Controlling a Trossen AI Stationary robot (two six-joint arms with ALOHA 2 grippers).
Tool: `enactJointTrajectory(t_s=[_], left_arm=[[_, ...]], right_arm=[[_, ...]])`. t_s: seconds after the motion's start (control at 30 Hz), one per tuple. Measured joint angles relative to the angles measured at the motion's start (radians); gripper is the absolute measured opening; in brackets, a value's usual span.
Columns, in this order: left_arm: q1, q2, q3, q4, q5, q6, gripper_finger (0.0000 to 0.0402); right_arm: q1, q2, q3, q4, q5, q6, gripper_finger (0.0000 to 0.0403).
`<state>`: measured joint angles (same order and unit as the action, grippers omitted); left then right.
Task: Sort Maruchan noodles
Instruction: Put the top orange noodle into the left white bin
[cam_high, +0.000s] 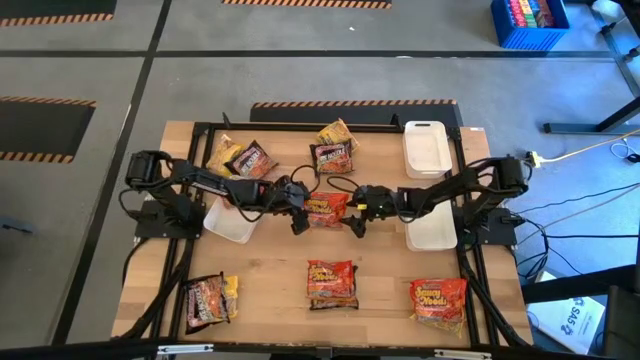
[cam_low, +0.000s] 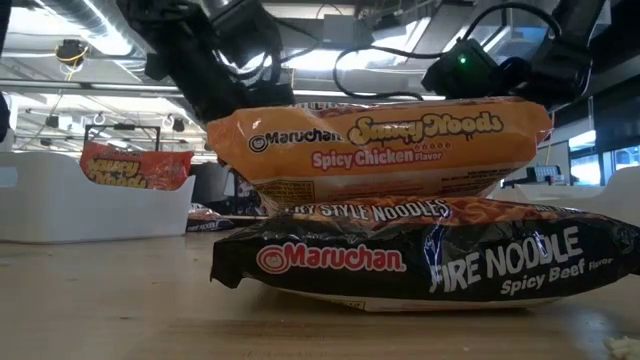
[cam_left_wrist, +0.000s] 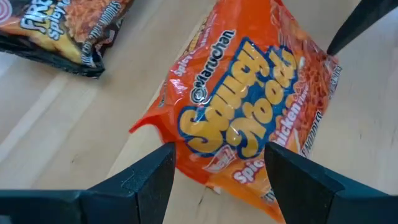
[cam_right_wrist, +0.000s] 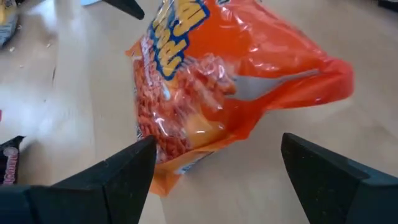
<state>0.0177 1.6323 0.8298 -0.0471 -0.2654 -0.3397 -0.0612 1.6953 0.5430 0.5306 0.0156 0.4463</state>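
At the table's middle, the left gripper (cam_high: 298, 213) and right gripper (cam_high: 358, 214) flank one red-orange packet (cam_high: 327, 208) from opposite sides, both with fingers spread and nothing pinched, apparently lining up to lift it toward a white tray (cam_high: 228, 220).

Orange noodle packet (cam_left_wrist: 249, 118): glossy crinkly plastic film, creased, catching highlights. Black noodle packet (cam_low: 420, 262): same shiny wrinkled film. Surface (cam_high: 270, 290): pale wood, matt, fine grain visible. White trays (cam_high: 425, 148): smooth plastic, dull sheen. Left gripper (cam_left_wrist: 217, 171) and right gripper (cam_right_wrist: 214, 165) jaws: matt black, hard, smooth-faced. Frame rails (cam_high: 300, 127): black, matt, metal by the look
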Motion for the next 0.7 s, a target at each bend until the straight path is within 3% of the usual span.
enactJointTrajectory(t_s=[0.4, 0.7], left_arm=[[-0.01, 0.09, 0.0, 0.143, 0.062, 0.008, 0.0238], [-0.026, 0.11, 0.0, 0.245, 0.075, 0.007, 0.0238]], right_arm=[[0.002, 0.061, 0.0, 0.075, -0.005, 0.018, 0.0324], [0.003, 0.061, 0.0, 0.067, -0.066, 0.018, 0.0324]])
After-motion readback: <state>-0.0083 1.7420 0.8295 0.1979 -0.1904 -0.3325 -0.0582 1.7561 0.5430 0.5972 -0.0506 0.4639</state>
